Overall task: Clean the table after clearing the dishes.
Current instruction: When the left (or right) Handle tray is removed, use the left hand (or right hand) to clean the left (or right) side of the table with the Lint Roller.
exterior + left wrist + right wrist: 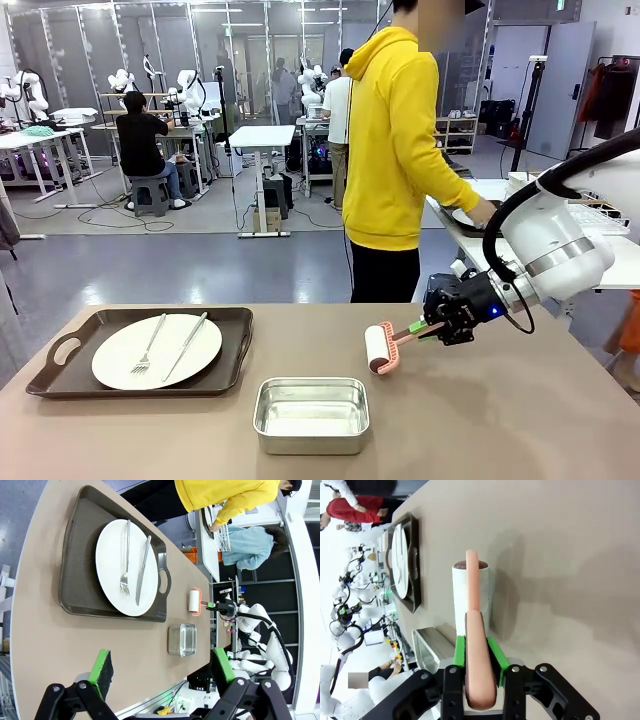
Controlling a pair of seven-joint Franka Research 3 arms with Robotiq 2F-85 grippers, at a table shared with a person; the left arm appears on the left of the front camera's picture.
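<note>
- Left wrist view: left fingers (pixel 102 667) spread, empty, above tabletop (pixel 50 645).
- Right wrist view: right fingers (pixel 460 650) pinch roller (pixel 485 600) handle.
- Front view: pan (pixel 311 413) beside tray (pixel 232 350).

Matte table (pixel 520 420), shiny steel pan (pixel 311 415), smooth white plate (pixel 115 365), metal fork (pixel 148 350), pink plastic roller handle (pixel 402 334)

The right arm (pixel 552 235) is glossy white with a silver band near the wrist; a thick black cable (pixel 600 152) loops over it; the jaws are black, bolted, with green pads (pixel 497 656); the person (pixel 395 150) wears a yellow hoodie (pixel 400 110) and black trousers (pixel 385 272).
</note>
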